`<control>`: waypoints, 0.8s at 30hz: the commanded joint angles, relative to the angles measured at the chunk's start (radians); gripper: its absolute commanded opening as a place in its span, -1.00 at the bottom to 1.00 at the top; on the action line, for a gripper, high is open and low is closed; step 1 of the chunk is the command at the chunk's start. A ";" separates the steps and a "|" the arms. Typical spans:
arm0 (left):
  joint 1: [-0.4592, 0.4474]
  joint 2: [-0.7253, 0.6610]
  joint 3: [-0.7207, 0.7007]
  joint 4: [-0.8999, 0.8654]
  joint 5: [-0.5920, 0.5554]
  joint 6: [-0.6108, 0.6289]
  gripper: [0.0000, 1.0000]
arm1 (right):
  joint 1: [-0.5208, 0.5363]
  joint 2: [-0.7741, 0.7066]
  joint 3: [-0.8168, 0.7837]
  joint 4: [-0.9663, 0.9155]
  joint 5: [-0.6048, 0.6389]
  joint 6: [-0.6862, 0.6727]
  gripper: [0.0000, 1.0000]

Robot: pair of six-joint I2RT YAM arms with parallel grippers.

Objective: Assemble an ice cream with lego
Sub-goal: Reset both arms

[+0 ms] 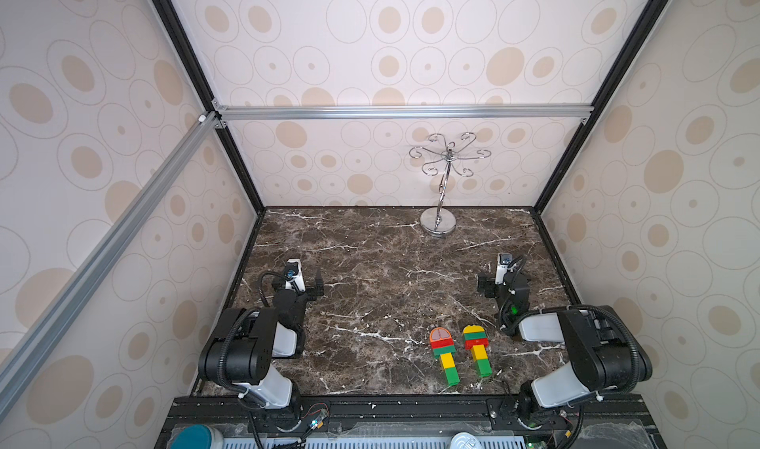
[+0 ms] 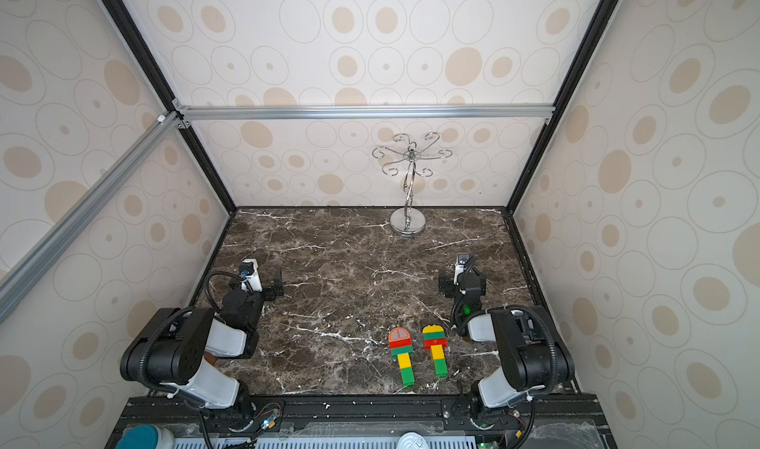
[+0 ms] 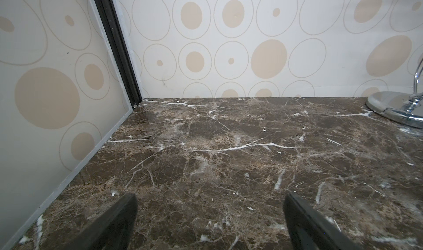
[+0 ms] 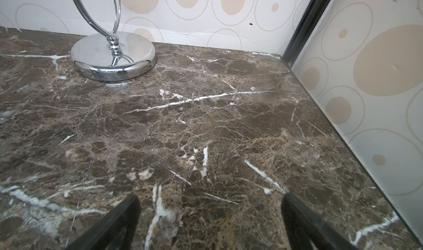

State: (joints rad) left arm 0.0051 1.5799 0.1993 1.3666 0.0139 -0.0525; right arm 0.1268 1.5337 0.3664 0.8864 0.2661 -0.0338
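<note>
Both top views: orange-domed lego stack (image 1: 444,356) and yellow-domed lego stack (image 1: 477,350) lie side by side on the table (image 1: 370,262) by the right arm (image 1: 592,344). Left wrist: left gripper (image 3: 210,214) spread wide. Right wrist: right gripper (image 4: 210,214) spread wide

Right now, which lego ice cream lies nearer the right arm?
The yellow-domed lego ice cream; the orange-domed lego ice cream lies beside it, toward the middle of the marble table.
</note>
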 commanded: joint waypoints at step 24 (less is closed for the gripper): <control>-0.004 0.003 0.029 -0.014 0.008 0.037 1.00 | -0.007 0.010 0.017 0.000 0.012 0.000 0.97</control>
